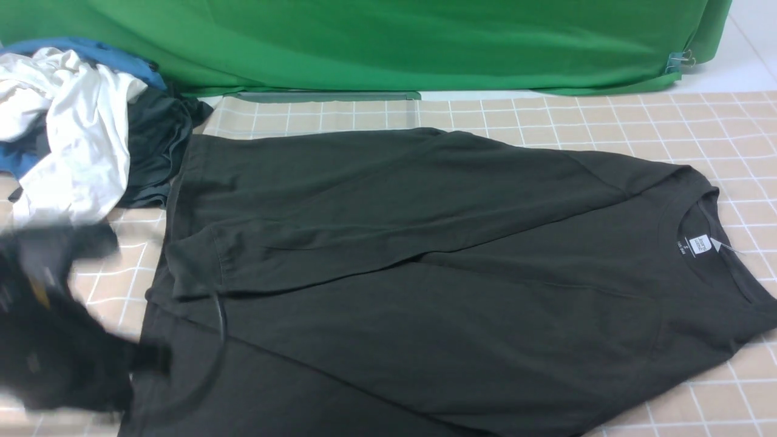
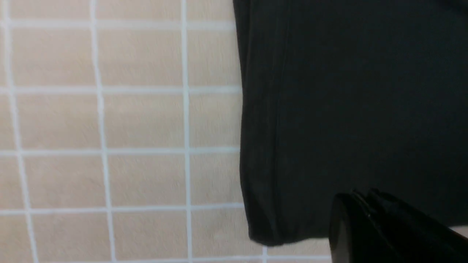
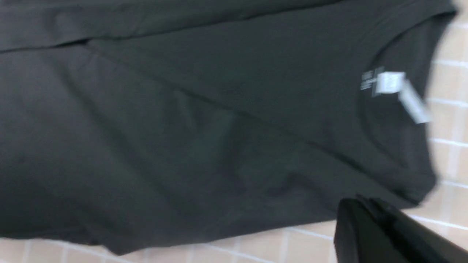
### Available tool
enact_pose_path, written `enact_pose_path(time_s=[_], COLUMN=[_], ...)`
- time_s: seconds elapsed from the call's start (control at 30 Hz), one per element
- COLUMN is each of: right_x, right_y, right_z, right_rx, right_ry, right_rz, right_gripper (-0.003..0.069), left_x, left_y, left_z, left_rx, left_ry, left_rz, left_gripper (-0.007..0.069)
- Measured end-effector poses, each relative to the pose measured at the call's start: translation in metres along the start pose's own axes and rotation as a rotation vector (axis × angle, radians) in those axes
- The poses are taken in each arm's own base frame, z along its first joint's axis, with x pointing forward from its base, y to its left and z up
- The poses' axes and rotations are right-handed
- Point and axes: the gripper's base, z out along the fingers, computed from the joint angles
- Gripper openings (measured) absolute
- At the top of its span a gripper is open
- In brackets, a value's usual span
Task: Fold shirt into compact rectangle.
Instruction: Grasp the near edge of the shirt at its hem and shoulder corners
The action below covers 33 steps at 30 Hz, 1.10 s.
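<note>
Black T-shirt (image 1: pixel 425 291) was seen laid flat across the middle of the table, neck opening toward the robot's right, hem toward its left. White neck label (image 1: pixel 700 244) was visible inside the collar, with a loose tag beside it. Far side panel (image 1: pixel 364 206) was folded over onto the body, its sleeve lying along the fold, cuff toward the hem end. Near side was folded over too. No chest print was seen from the front camera.

Left gripper (image 2: pixel 360 204) was found closed, at the hem corner of the shirt. It could not be told whether cloth was pinched. Left arm (image 1: pixel 54 340) was badly blurred in the front view, low at the left edge, touching or just over the hem. A thin black cable (image 1: pixel 221 315) was seen arcing over the shirt near it.

Right gripper (image 3: pixel 362 212) was closed too, nothing seen held, over the tablecloth just beside the shirt's near edge at the collar end. It was not seen in the front view.

Beige checked tablecloth (image 1: pixel 698 121) was under everything. At far left, a heap: white garment (image 1: pixel 79 133), blue garment (image 1: pixel 91 54), dark grey-green garment (image 1: pixel 155 145) touching the shirt's far hem corner. Green backdrop (image 1: pixel 394 42) was hung behind, with a binder clip (image 1: pixel 683 59) at its right end.
</note>
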Motion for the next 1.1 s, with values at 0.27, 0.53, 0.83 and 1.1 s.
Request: enact_pose_path(time_s=[0.27, 0.53, 0.83, 1.1], right_x=[-0.001, -0.002, -0.002, -0.002], right_y=[0.005, 0.006, 0.007, 0.007], right_z=[0.002, 0.002, 0.002, 0.002], right_rx=[-0.067, -0.074, -0.084, -0.085], right_ry=[-0.025, -0.029, -0.035, -0.031], right_rz=[-0.012, -0.014, -0.013, -0.013], right_gripper=[0.0037, 0.0039, 0.0043, 0.0043], left_x=[0.023, 0.02, 0.014, 0.011], left_y=[-0.005, -0.002, -0.002, -0.007], left_z=[0.03, 0.04, 0.07, 0.074], left_rx=[-0.05, -0.096, -0.127, -0.101], left_ry=[0.112, 0.091, 0.226, 0.26], left_rz=[0.016, -0.018, -0.065, -0.115], left_gripper=[0.0308, 0.0515, 0.0486, 0.0118])
